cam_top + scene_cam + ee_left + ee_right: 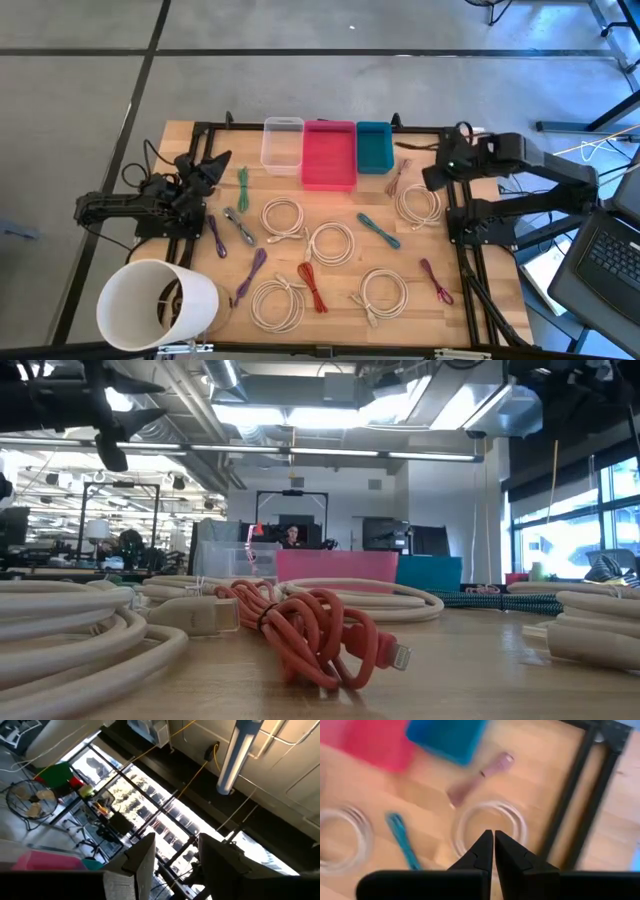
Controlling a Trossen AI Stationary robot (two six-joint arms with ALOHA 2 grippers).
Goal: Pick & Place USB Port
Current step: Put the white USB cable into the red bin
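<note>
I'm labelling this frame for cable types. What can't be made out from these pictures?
- Connector types on the white coils: too small in the high view.
- Pink cable and teal cable: motion-blurred in the right wrist view.
- Contents of the pink bin: hidden by its wall in the low view.
- Table: outside the upward-pointing left wrist view.

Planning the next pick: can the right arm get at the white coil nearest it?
Probably yes. The right end effector hangs shut well above that white coil, with nothing between them; it must open first.
</note>
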